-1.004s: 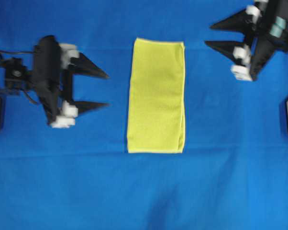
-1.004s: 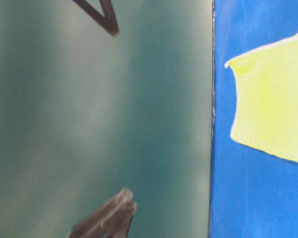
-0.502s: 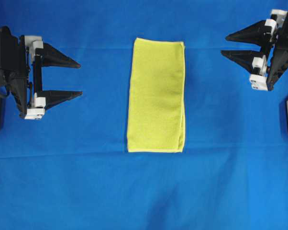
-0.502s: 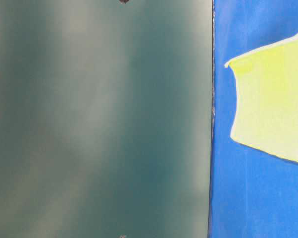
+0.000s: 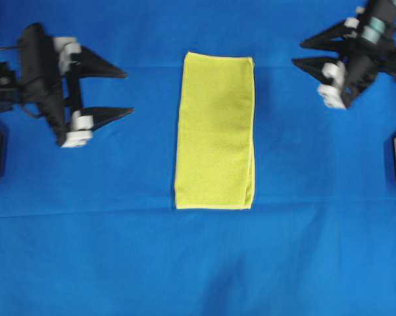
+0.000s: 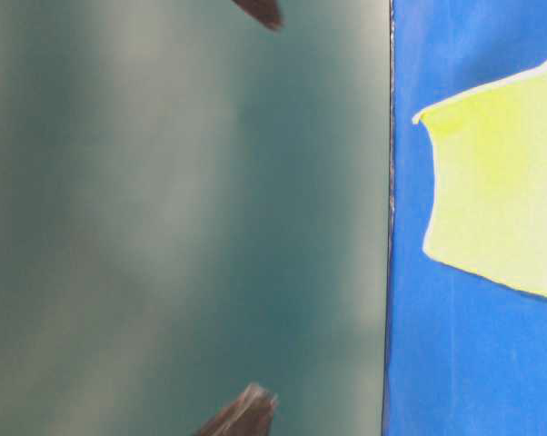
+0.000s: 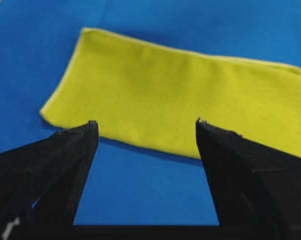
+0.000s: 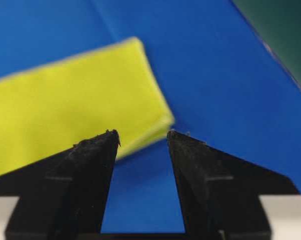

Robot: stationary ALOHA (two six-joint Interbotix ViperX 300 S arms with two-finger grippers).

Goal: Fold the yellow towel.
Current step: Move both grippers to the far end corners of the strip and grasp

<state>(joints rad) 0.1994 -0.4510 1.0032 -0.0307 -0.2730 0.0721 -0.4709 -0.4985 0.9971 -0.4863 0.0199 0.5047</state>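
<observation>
The yellow towel (image 5: 215, 131) lies flat at the centre of the blue cloth (image 5: 198, 263), folded into a tall rectangle (doubled layers show along its right edge near the lower corner). The left gripper (image 5: 127, 94) stands released to its left, the right gripper (image 5: 297, 54) released at far right; both grasp nothing and sit well apart from the towel. The table-level view cuts the towel off at its right border, and the two dark blurred tips left of it are the right gripper's at the top and the left gripper's at the bottom.
</observation>
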